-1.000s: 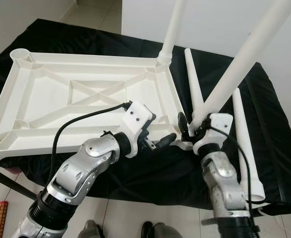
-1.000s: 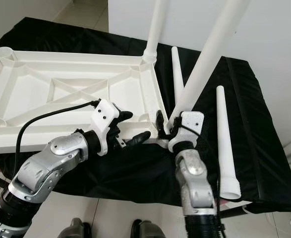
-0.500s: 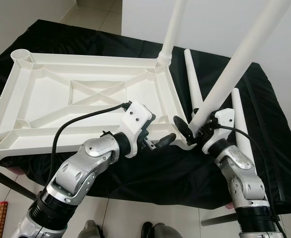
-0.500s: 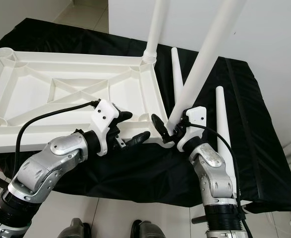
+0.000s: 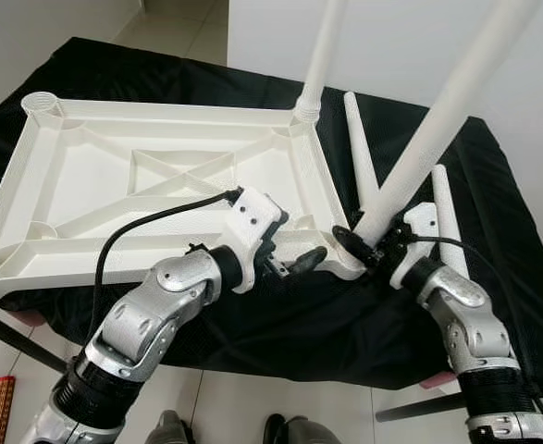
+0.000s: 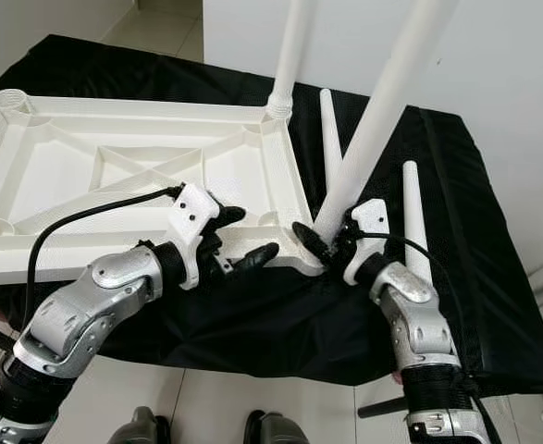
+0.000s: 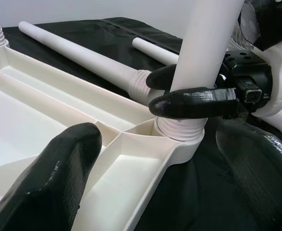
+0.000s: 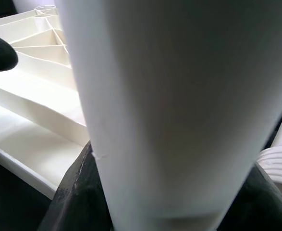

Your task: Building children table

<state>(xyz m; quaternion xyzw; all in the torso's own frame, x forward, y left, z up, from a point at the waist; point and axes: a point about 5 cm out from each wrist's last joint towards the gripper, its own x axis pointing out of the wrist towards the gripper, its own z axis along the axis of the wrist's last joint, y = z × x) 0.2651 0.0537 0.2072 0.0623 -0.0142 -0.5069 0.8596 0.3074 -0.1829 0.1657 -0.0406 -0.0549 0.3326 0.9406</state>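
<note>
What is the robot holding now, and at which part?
The right gripper holds a white table leg near its lower threaded end, at the tabletop's corner socket. The left gripper holds nothing.

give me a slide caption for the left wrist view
Right gripper clamps a white leg in the upturned tabletop's corner socket.

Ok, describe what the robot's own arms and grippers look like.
Both arms are jointed silver metal shells above ribbed black sleeves. Each wrist carries a white plastic block. The left gripper and right gripper each have two long, matte black, round-tipped fingers. A black cable loops to the left wrist; a thinner one runs along the right.
</note>
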